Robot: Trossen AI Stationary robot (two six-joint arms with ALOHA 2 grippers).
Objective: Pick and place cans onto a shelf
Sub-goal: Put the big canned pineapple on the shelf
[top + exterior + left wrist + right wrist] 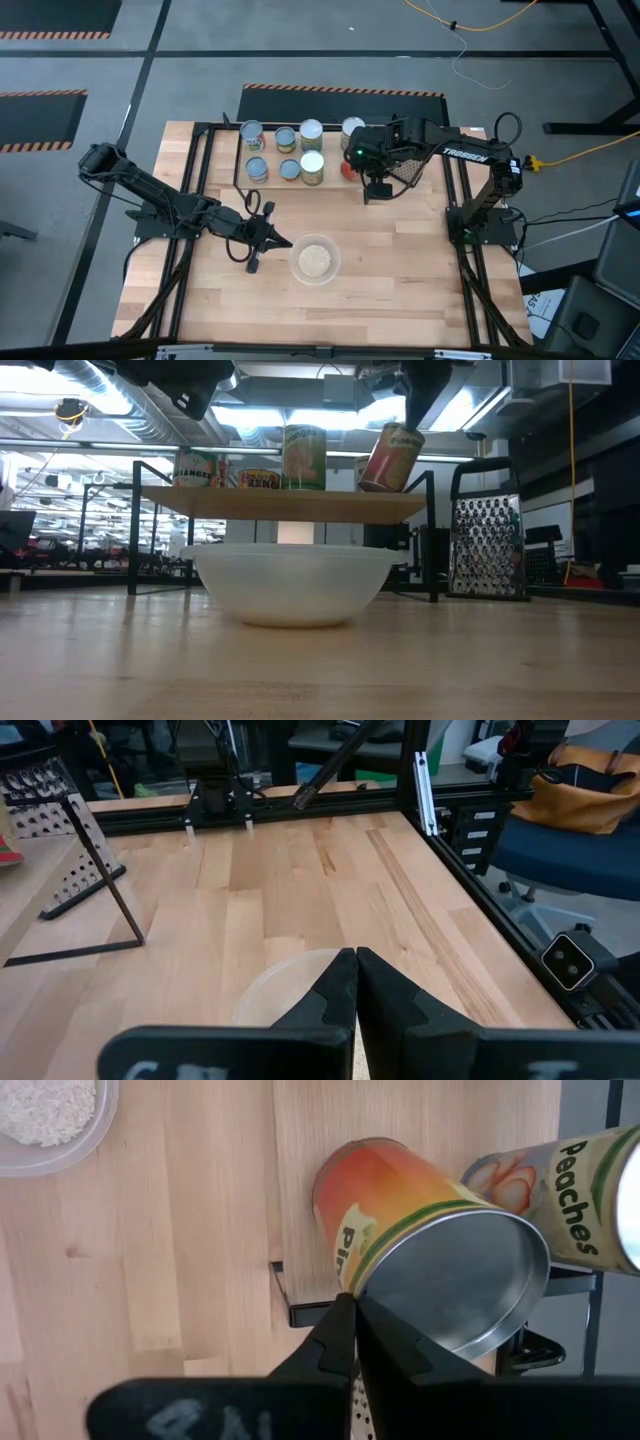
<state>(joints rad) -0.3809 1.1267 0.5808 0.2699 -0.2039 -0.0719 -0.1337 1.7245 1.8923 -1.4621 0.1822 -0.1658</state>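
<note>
We are in the placing step: the right gripper (pixel 352 160) holds a red-orange labelled can (pixel 430 1250) tilted at the right end of the shelf (pixel 285 506). In the low view its lower rim sits at or just above the board; we cannot tell whether it touches. In the right wrist view the fingers (pixel 345 1342) meet on the can's rim, so we read this gripper as clamped on the can, with a can labelled Peaches (pixel 560 1205) just beside it.

Seven more cans (pixel 285 152) stand on the shelf in two rows, toward the far edge of the desk (pixel 400 260). To our judgement the next move calls for righting the tilted can, setting its base flat on the board clear of its neighbours, then opening the fingers and lifting straight off.

The left gripper (pixel 268 238) waits with its fingers together near the middle of the desk, just beside a clear bowl of pale grains (pixel 315 260).

The desk is pale wood planking inside a black frame. A metal grater (pixel 488 546) stands just beyond the shelf's right end. Around the desk lies grey floor with orange-and-black striped markings and a yellow cable; the low view shows a workshop with ceiling lights.
</note>
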